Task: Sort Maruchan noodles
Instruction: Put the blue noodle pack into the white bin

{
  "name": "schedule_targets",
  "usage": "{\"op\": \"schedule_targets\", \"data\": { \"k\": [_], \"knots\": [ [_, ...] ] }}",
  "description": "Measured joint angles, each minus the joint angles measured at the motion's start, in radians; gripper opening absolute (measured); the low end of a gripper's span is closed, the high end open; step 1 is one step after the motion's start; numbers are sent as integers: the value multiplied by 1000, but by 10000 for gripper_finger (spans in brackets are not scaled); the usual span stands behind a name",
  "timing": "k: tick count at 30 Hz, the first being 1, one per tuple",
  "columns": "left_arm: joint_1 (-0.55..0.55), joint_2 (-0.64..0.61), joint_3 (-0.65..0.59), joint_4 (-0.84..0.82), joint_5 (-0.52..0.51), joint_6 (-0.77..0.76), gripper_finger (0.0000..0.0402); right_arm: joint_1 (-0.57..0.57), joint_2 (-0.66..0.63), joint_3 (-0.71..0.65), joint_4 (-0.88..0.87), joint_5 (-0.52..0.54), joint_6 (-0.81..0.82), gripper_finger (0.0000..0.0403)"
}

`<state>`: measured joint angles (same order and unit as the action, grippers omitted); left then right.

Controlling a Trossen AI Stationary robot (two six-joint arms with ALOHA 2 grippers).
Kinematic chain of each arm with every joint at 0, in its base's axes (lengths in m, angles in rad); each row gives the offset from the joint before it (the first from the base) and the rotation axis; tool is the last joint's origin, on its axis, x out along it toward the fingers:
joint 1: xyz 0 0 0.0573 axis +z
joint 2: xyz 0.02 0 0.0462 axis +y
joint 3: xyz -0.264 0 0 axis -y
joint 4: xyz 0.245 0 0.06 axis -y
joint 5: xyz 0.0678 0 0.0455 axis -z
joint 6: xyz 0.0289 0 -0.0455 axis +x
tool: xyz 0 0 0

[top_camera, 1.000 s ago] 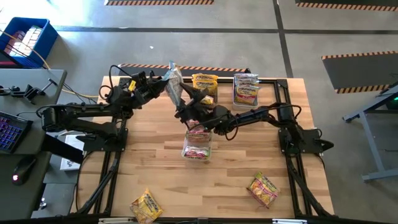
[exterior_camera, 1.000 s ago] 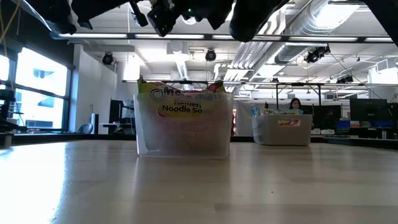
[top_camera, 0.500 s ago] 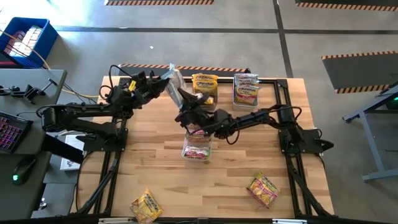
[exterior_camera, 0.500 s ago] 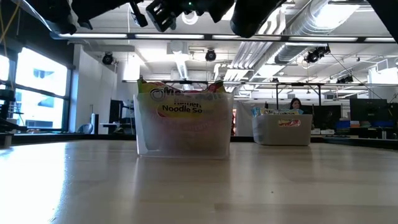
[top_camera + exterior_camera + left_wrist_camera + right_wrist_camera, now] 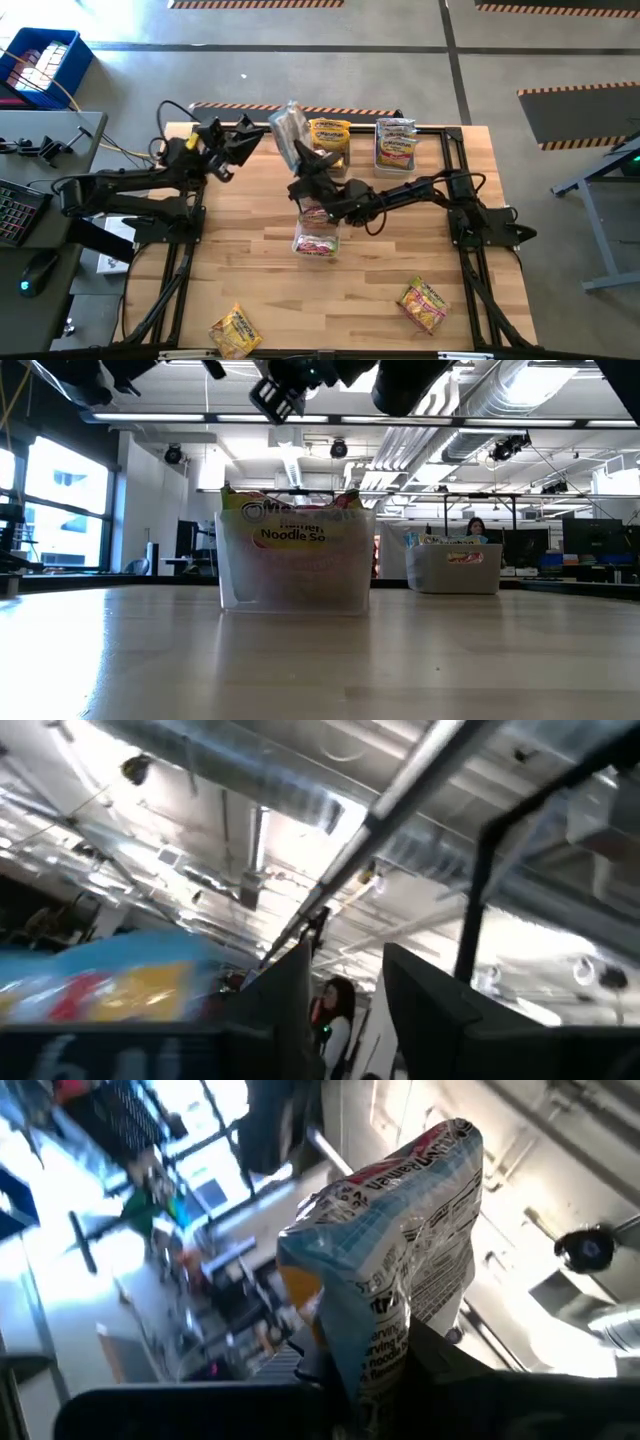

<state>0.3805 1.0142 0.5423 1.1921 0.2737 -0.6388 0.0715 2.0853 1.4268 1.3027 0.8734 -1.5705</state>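
A silvery-white and blue noodle packet (image 5: 290, 132) stands in the air over the table's far middle, with my right gripper (image 5: 308, 160) shut on it; the right wrist view shows the packet (image 5: 400, 1250) rising from the fingers. My left gripper (image 5: 248, 138) is open to the packet's left, apart from it, with nothing between its fingers (image 5: 290, 1010). Two yellow packets lie loose near the front edge, one at the left (image 5: 235, 331) and one at the right (image 5: 423, 304). My right gripper pinches the packet's lower end (image 5: 372, 1355) between its two fingers. The fingers slant upward from the table's right side. The packet stands up above the fingers, crumpled at the held end, clear of the table and the bins.
A clear bin (image 5: 318, 238) with red and pink packets stands at the table's middle, under my right arm. Two more bins stand at the far edge, one with yellow packets (image 5: 330, 135), one with pale packets (image 5: 396, 145). Bare wood lies at the front middle.
My left gripper has let go of the silvery packet, opened, and drawn back toward the table's left edge. My right gripper has taken hold of the packet's lower end. The packet has shifted slightly toward the table's right and stands more upright.
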Motion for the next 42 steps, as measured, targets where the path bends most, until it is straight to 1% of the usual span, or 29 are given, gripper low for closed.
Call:
{"op": "schedule_targets", "data": {
  "k": [3,6,8,9,11,13,16,18,21,23,25,28,31,34,37,39,42],
  "knots": [
    [18,-46,0,-50,45,15,128,-1,-3,-3,-47,39,-7,32],
    [30,-92,0,-118,51,16,127,1,-33,-3,-166,60,34,32],
    [38,-119,0,-180,51,43,124,1,-69,-3,-310,61,119,27],
    [41,-134,0,-217,51,62,122,0,-93,-3,-409,60,178,24],
    [47,-163,1,-294,51,104,119,-5,-149,-3,-661,28,346,14],
    [52,-192,0,-384,51,151,116,-17,-219,-3,-951,-57,555,7],
    [52,-233,0,-523,51,238,116,-54,-314,-3,-1290,-250,843,5],
    [50,-257,0,-609,51,305,116,-84,-366,-3,-1456,-351,963,7],
    [35,-282,0,-736,36,388,116,-120,-430,-3,-1635,-485,1064,9],
    [15,-288,0,-827,7,443,116,-134,-465,-3,-1717,-577,1104,9],
    [-13,-285,0,-926,-44,507,116,-139,-494,-3,-1789,-642,1130,10],
    [-67,-266,0,-1062,-135,577,116,-134,-527,-3,-1864,-694,1151,10],
    [-125,-224,0,-1122,-197,600,119,-112,-560,-3,-1905,-731,1163,11],
    [-182,-162,-1,-1097,-208,604,139,-82,-588,-3,-1920,-793,1180,11],
    [-236,-92,-1,-995,-219,618,169,-49,-607,-3,-1918,-842,1186,11],
    [-265,-46,-1,-897,-239,624,191,-28,-613,-3,-1916,-861,1186,11],
    [-302,-4,-1,-805,-245,692,218,0,-620,-3,-1913,-871,1186,12]
  ]
}}
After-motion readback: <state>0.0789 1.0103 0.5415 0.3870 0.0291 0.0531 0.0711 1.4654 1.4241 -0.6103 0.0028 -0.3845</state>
